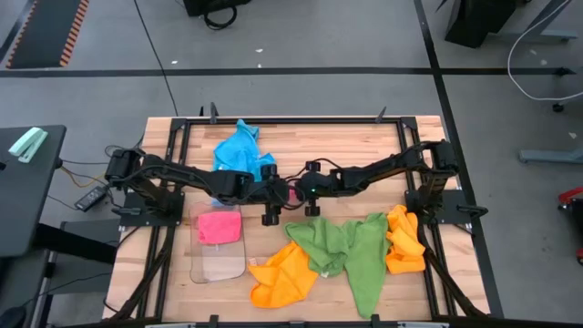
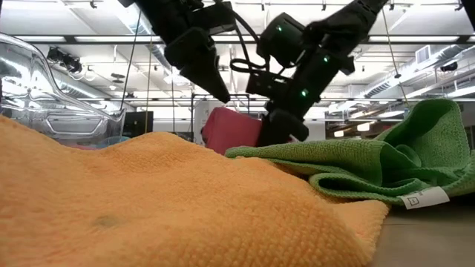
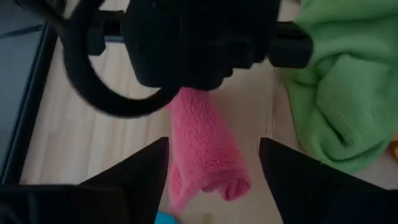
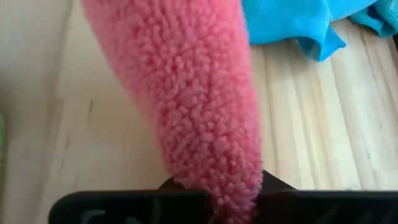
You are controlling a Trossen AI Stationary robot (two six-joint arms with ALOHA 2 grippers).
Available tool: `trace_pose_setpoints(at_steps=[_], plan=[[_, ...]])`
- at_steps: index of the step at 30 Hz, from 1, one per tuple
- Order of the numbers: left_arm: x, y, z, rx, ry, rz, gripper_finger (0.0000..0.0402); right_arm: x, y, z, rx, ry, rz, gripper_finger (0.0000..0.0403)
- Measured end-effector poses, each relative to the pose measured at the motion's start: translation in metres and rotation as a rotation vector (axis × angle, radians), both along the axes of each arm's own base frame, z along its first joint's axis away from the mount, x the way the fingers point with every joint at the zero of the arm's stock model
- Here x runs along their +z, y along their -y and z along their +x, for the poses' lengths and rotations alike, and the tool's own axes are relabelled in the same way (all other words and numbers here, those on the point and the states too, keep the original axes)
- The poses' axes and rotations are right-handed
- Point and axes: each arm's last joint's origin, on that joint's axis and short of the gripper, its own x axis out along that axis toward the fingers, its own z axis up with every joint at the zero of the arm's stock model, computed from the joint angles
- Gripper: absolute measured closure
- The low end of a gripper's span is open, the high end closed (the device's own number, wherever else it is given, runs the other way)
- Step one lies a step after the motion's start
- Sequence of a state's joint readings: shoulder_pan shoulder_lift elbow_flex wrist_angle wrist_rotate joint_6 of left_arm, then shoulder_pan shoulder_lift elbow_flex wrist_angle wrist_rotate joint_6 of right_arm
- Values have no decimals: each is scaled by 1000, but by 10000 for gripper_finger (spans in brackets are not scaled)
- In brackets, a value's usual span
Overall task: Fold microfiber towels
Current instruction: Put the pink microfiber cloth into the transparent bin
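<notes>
Near edge: an orange towel point(image 1: 281, 276) lies crumpled at the near middle of the table point(image 1: 301, 137), with a green towel point(image 1: 351, 248) spread just right of it and overlapping it.
Near right: a second orange towel point(image 1: 404, 239) sits bunched, touching the green one.
Near left: a clear plastic tray point(image 1: 217, 260) holds a folded pink towel point(image 1: 219, 227) at its far end.
Centre: the right gripper point(image 1: 297, 192) is clamped on another pink towel point(image 3: 205, 149), which sticks out from it above the wood.
Left gripper: the left gripper point(image 1: 271, 202) sits just left of that cloth, fingers point(image 3: 140, 174) spread apart on either side of it, not touching.
Far: a sky blue towel point(image 1: 239, 148) lies heaped left of centre.
</notes>
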State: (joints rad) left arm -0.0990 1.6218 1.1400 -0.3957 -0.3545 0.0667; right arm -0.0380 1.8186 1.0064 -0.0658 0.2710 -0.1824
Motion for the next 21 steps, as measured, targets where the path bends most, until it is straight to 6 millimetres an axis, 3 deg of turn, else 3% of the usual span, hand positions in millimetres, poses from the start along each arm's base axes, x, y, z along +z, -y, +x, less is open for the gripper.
trace_pose_setpoints(at_steps=[6, 21], plan=[[-1, 1, -4, 43, -30, 60, 141, 14, 0, -2, 4, 3, 4, 388], [-5, -3, -30, 55, -266, 93, 231, 38, -5, -18, -12, -18, 33, 379]])
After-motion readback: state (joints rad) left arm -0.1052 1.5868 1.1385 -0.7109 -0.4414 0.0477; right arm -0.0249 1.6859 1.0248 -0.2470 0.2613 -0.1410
